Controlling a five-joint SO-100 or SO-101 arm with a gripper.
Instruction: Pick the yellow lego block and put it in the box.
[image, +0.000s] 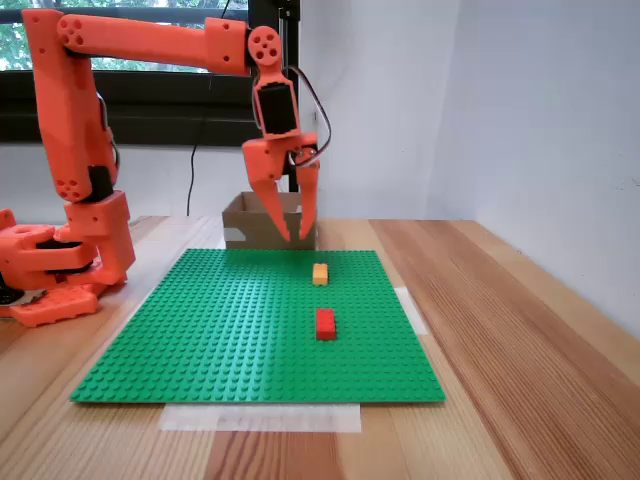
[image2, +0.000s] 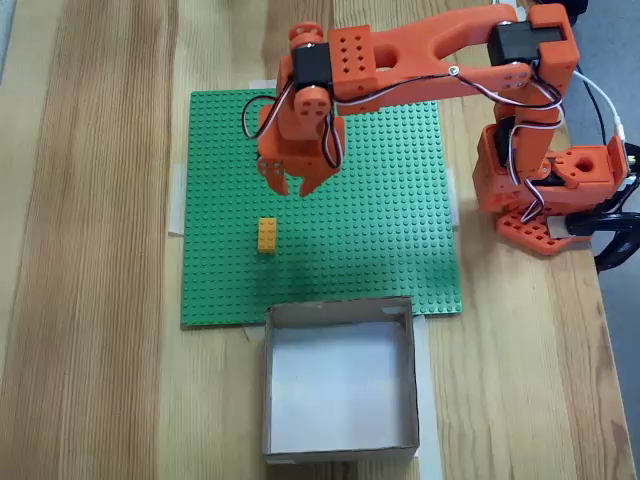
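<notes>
The orange two-finger gripper (image: 296, 236) hung with its jaws parted and empty above the green studded baseplate (image: 220, 330), while the small yellow-orange plastic lego block (image: 320, 273) sat on the plate near the edge closest to the low brown cardboard box (image2: 340, 442). A red plastic brick (image: 325, 323) lay nearby on the same plate, and a descent drifting toward it risked seizing the wrong piece, or a fingertip nudging the yellow block aside.

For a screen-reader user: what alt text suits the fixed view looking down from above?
An orange arm's open end effector hangs over a green baseplate, with the yellow lego block lying free beside it. The box sits past the plate's edge on a wooden table.
</notes>
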